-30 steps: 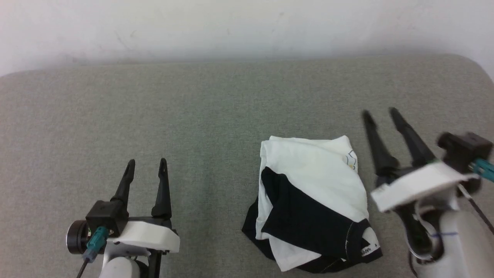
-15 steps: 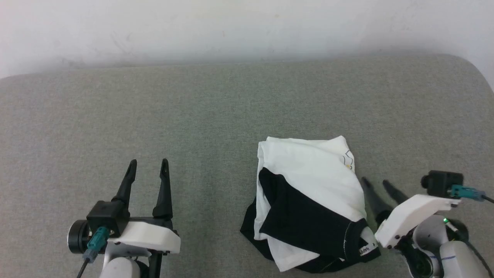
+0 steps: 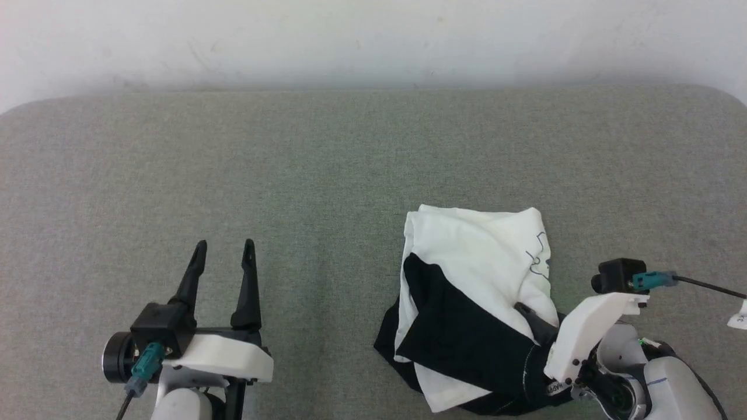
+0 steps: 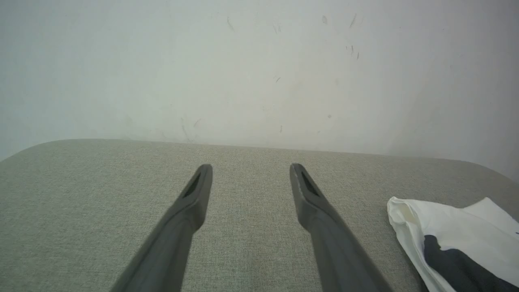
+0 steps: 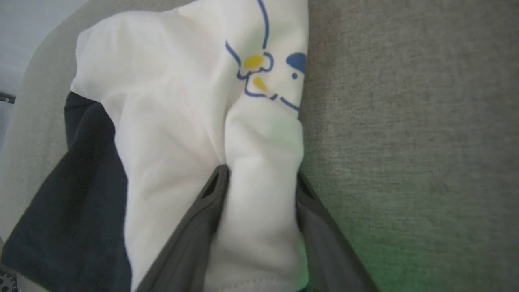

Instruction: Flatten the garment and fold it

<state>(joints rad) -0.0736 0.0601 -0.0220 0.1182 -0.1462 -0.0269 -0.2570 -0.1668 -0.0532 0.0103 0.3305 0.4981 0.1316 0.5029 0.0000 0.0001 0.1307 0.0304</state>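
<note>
Right gripper [image 5: 259, 180]: you moved it onto the garment [image 3: 467, 256]; fingers parted astride a white fold;
Left gripper [image 3: 224, 248]: parted, empty

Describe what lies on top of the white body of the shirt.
A black sleeve lies across the shirt, and the right end effector straddles a white fold. The layers beneath are covered.
</note>
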